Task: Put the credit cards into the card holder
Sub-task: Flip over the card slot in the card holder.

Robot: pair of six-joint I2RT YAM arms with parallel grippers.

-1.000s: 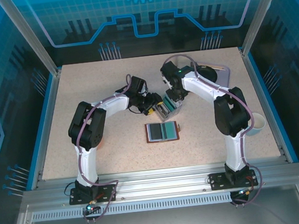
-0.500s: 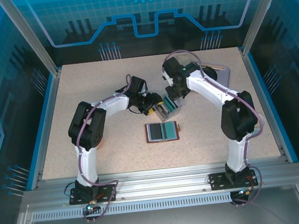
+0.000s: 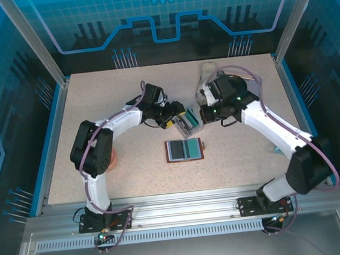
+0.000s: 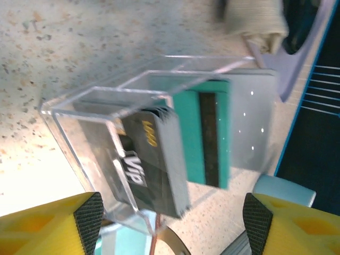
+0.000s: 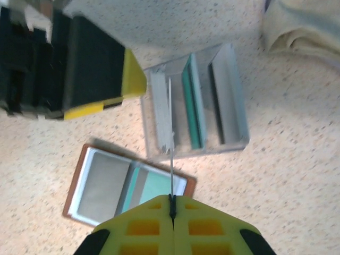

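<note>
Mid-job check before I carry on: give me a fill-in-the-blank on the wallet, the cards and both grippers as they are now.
1. The card holder lies unfolded on the table, its pockets facing ___.
2. The right gripper has its fingers shut on one thin credit ___, seen edge-on.
3. The left gripper is ___, fingers spread wide at the clear tray that holds the other credit cards.
Missing words: up; card; open.
</note>
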